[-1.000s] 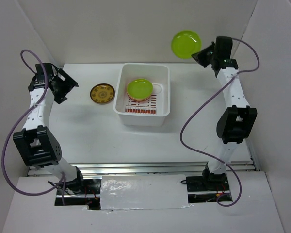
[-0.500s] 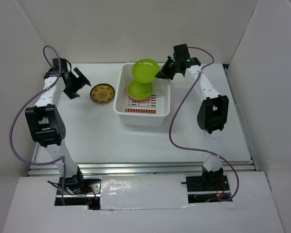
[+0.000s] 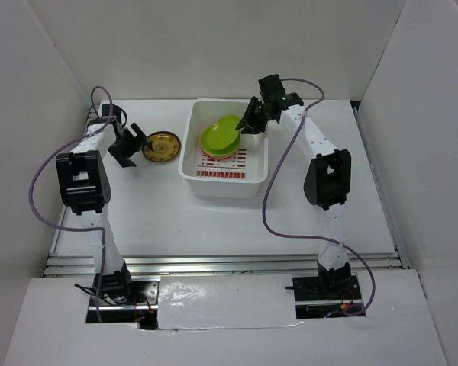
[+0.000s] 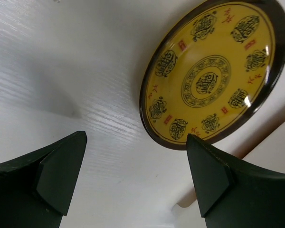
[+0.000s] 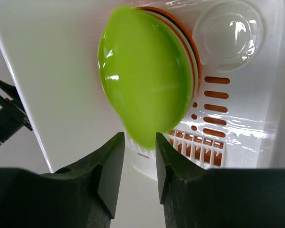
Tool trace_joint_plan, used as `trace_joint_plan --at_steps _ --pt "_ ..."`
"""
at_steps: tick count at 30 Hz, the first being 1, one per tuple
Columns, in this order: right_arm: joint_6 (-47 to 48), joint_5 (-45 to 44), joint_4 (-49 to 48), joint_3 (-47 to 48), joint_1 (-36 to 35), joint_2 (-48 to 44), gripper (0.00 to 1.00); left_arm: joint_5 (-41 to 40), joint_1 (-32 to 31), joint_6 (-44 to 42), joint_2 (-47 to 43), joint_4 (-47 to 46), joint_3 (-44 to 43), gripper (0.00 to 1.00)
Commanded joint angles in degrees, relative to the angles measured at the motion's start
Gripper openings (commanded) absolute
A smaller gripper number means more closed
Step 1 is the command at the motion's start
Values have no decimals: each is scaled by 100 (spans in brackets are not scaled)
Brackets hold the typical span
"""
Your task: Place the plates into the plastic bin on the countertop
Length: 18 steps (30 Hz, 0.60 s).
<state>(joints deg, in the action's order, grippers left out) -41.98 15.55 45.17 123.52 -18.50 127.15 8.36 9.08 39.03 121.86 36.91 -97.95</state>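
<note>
Bending over plastic bin, right tool slightly parted; left tool spread wide.

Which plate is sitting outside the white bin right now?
The brown-and-gold patterned plate, lying flat on the countertop left of the plastic bin, just ahead of the left gripper. The lime green plates are inside the bin.

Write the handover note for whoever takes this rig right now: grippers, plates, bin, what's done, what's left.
Left gripper: open, close by the brown-and-gold plate, which lies on the countertop.
Right gripper: over the plastic bin, jaws slightly parted at the lime plate rim; gripped or released, unclear.
Done: a stack of plates is in the bin, with the lime plate leaning on it.
Left: free the lime plate, then bin the brown-and-gold plate.
</note>
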Motion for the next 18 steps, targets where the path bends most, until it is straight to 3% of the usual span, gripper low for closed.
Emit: trace_joint_plan --at_steps 1,6,9,14,18 --pt "93 -61 150 470 -110 125 43 87 -38 -97 127 -61 -242 99" --pt "128 -17 186 682 -215 30 80 122 -38 -97 215 -166 -172 99" --pt "146 1 212 752 -259 -155 97 122 -64 -79 233 -262 -84 99" --pt "190 53 46 647 -321 -963 100 140 -82 -27 364 -386 -127 95" --pt "172 150 -175 322 -251 -1884 100 122 -91 44 540 -438 -207 81"
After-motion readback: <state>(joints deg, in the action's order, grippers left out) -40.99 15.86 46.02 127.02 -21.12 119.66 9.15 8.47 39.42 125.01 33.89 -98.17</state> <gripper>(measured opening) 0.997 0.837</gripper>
